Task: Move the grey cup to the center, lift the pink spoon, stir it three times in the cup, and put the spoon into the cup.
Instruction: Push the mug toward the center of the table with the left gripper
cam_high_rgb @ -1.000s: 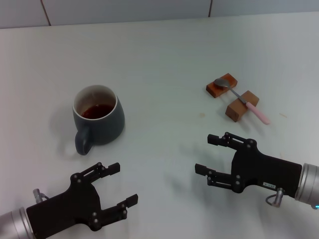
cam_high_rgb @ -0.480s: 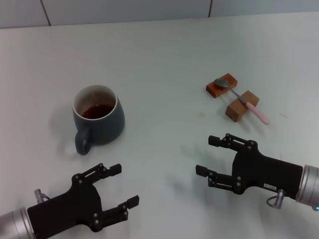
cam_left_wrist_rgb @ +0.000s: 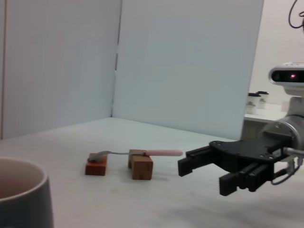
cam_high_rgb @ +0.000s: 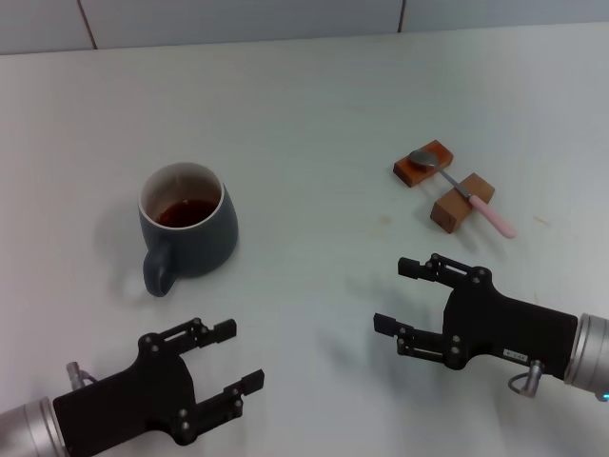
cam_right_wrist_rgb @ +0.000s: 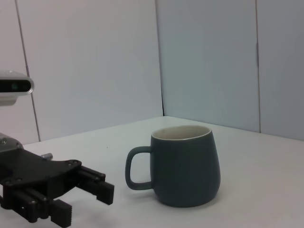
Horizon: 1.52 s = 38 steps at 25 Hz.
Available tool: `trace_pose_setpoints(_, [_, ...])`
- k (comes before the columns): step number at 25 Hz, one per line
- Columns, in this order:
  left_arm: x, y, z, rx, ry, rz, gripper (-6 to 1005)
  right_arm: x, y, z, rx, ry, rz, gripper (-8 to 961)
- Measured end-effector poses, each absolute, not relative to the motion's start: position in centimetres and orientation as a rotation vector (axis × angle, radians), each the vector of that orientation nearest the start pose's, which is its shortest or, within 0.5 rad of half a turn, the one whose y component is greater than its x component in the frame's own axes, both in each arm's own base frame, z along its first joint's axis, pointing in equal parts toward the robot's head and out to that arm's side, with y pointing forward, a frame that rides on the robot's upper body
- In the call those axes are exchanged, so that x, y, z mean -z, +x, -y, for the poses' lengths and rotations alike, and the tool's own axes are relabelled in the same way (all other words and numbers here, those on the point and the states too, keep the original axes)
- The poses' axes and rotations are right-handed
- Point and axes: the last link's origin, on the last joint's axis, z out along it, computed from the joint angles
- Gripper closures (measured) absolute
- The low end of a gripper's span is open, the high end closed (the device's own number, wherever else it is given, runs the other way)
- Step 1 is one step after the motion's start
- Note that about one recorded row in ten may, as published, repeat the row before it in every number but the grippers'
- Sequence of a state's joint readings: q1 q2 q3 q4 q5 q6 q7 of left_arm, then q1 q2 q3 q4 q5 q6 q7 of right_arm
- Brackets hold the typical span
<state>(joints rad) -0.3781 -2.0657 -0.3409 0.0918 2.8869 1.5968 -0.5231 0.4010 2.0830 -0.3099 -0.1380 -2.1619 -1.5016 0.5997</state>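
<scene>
The grey cup [cam_high_rgb: 188, 231] stands on the table at the left, handle toward me, with dark reddish liquid inside; it also shows in the right wrist view [cam_right_wrist_rgb: 185, 166] and at the edge of the left wrist view [cam_left_wrist_rgb: 21, 194]. The pink spoon [cam_high_rgb: 463, 192] lies across two brown wooden blocks at the right, bowl on the far block; it also shows in the left wrist view [cam_left_wrist_rgb: 137, 153]. My left gripper [cam_high_rgb: 231, 357] is open, near the front edge, short of the cup. My right gripper [cam_high_rgb: 398, 297] is open, in front of the spoon, apart from it.
Two brown wooden blocks [cam_high_rgb: 423, 165] [cam_high_rgb: 461, 202] hold the spoon off the white table [cam_high_rgb: 304, 105]. A tiled wall runs along the far edge. In the wrist views each shows the other arm's open gripper [cam_left_wrist_rgb: 223, 164] [cam_right_wrist_rgb: 71, 190].
My left gripper has stayed in place and its fingers have closed a little. The right arm, cup and spoon have not moved.
</scene>
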Motion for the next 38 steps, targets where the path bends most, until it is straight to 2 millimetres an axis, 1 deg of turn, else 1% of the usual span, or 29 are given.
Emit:
trace_pose_setpoints(3, [7.4,-31.6,-20.5,0.866,-2.651,0.387,229,7.0,31.3,-24.0,-0.808,-2.558,-0.406,178])
trace_pose_setpoints(6, [7.4,-31.6,-20.5,0.869,-2.645,0.394,403,7.0,31.3,-24.0,-0.809,-2.558,-0.406,178])
trace_pose_setpoints(12, [7.4,-31.6,-20.5,0.869,-2.64,0.398,646,7.0,31.2,-24.0,-0.812,-2.559,-0.406,178])
trace_pose_setpoints(17, [7.4,-31.6,-20.4,0.867,-2.639,0.399,873,7.0,31.2,-24.0,-0.812,-2.559,-0.406,178])
trace_pose_setpoints(23, [7.2,-31.5,-20.6,0.887,-2.613,0.403,1001,7.0,31.2,-24.0,-0.812,-2.559,-0.406,178])
trace_pose_setpoints(27, [6.3,-30.9,-21.1,0.969,-2.533,0.399,999,7.0,31.2,-24.0,-0.813,-2.559,-0.408,178])
trace_pose_setpoints(31, [4.4,-30.0,-22.9,1.087,-2.317,0.363,997,7.0,31.2,-24.1,-0.814,-2.559,-0.405,178])
trace_pose_setpoints(32, [3.6,-30.0,-23.8,1.095,-2.219,0.34,996,7.0,31.2,-24.1,-0.814,-2.559,-0.405,178])
trace_pose_setpoints(33, [3.3,-30.0,-24.1,1.093,-2.194,0.335,996,7.0,31.1,-24.1,-0.814,-2.559,-0.403,178])
trace_pose_setpoints(34, [2.7,-30.2,-24.7,1.077,-2.131,0.317,995,7.0,31.1,-24.1,-0.815,-2.558,-0.401,178])
trace_pose_setpoints(38, [0.9,-31.2,-26.3,0.956,-1.933,0.23,993,6.9,31.1,-24.1,-0.822,-2.557,-0.396,178])
